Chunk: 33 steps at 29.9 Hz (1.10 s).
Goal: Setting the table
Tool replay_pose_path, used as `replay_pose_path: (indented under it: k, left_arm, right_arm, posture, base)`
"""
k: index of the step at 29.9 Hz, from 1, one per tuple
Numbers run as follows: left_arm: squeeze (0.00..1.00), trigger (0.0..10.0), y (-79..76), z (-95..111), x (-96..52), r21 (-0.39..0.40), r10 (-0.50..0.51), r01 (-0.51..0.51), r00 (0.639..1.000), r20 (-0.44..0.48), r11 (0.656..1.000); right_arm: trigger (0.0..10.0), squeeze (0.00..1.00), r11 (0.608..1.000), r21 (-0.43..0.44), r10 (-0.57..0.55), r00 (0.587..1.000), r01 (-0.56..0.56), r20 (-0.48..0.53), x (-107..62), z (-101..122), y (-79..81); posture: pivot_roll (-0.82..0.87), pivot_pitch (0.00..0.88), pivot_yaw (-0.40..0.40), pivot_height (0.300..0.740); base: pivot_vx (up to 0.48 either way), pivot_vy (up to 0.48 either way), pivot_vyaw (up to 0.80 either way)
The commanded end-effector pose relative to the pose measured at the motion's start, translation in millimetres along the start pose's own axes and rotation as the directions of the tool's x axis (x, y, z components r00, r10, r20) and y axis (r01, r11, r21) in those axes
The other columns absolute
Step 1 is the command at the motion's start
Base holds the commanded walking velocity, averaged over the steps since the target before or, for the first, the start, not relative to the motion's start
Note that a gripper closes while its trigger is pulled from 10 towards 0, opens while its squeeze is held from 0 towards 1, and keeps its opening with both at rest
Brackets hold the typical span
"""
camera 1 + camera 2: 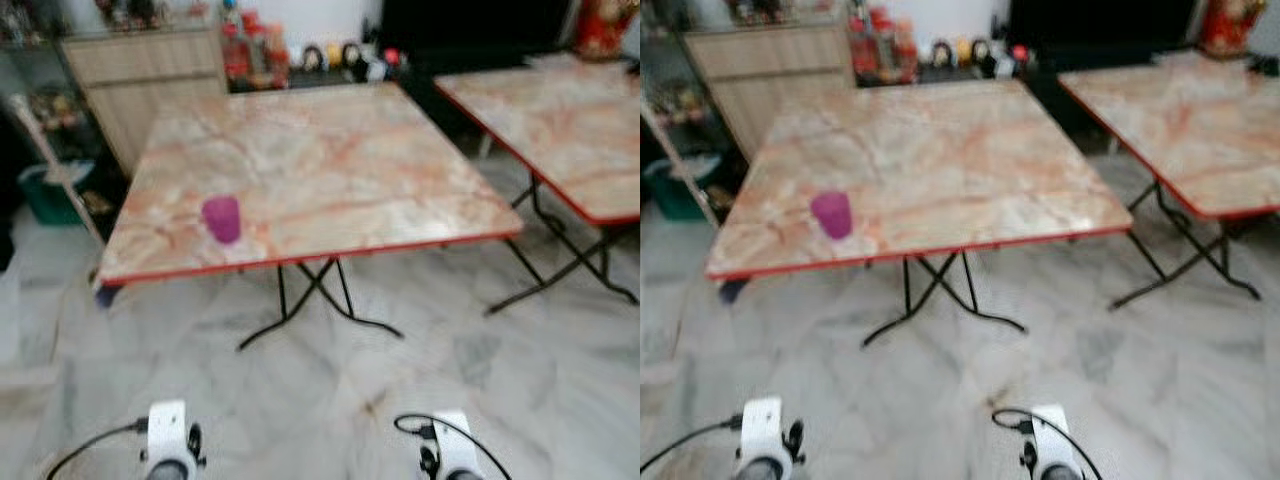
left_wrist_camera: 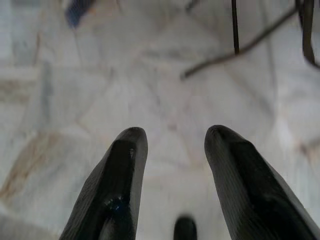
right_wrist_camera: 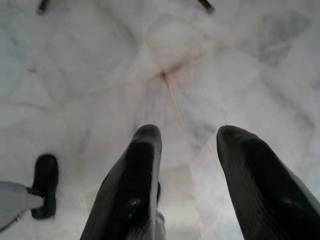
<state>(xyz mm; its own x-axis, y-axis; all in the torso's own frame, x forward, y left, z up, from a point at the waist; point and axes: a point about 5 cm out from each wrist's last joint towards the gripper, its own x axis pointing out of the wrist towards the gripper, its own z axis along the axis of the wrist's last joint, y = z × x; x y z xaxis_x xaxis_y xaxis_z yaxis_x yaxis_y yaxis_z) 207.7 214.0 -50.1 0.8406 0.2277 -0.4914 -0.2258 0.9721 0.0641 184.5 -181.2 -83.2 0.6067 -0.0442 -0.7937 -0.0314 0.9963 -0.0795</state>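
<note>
A purple cup [image 1: 222, 218] stands upright near the front left corner of a square marble-patterned folding table [image 1: 330, 170] with a red edge. Both arms hang low in front of me, well short of the table; their wrists show at the bottom of the eye views. The left gripper [image 2: 172, 137] points down at the marble floor, open, with nothing between its black fingers. My right gripper [image 3: 190, 135] also hangs over the floor, open and holding nothing.
A second marble-topped folding table [image 1: 560, 120] stands at the right. A wooden cabinet [image 1: 150, 75] and a shelf of bottles and figurines [image 1: 300, 55] line the far wall. A green bin [image 1: 45, 190] sits at far left. Crossed black table legs [image 1: 315, 295] stand on the pale marble floor [image 1: 330, 400].
</note>
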Motion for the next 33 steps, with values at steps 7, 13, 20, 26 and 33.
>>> replay_pose_path:
  k: [7, 13, 20, 26, 33]
  left_arm:
    - [0.0, 10.0, 1.3, 49, 1.8, -0.08, 0.057, -0.034, 0.951, 0.304, 0.996]
    - [0.0, 10.0, 10.2, 75, -10.8, -0.145, 0.139, -0.08, 0.879, 0.456, 0.986]
    - [0.0, 10.0, 21.4, 126, -30.8, -0.218, 0.225, -0.11, 0.75, 0.622, 0.97]
    - [0.0, 10.0, 29.1, 184, -43.8, -0.255, 0.265, -0.108, 0.628, 0.732, 0.961]
    - [0.0, 10.0, 25.6, 218, -53.3, -0.188, 0.186, -0.06, 0.598, 0.779, 0.98]
  right_arm:
    - [10.0, 0.0, 1.0, 0.002, 0.001, 1.0, -0.001, 0.006, 0.5, 3, -2.6]
    - [10.0, 0.0, 1.0, 0.001, 0.001, 1.0, -0.001, 0.01, 0.8, 5, -3.6]
    - [10.0, 0.0, 1.0, -0.019, 0.013, 1.0, -0.013, 0.005, 1.1, 5, -3.8]
    - [10.0, 0.0, 0.999, -0.046, 0.019, 1.0, -0.019, 0.005, 2.0, 9, -2.1]
    - [10.0, 0.0, 1.0, -0.012, 0.007, 1.0, -0.006, 0.005, 1.9, 8, -2.4]
  posture:
    - [0.07, 0.0, 0.005, 0.732]
    - [0.07, 0.0, 0.004, 0.732]
    - [0.1, 0.0, -0.016, 0.732]
    - [0.12, 0.0, -0.029, 0.732]
    - [0.11, 0.0, -0.019, 0.732]
  base:
    - [0.354, 0.0, 0.0]
    - [0.363, 0.0, 0.0]
    - [0.365, 0.0, 0.0]
    - [0.366, 0.0, 0.0]
    - [0.362, 0.0, 0.0]
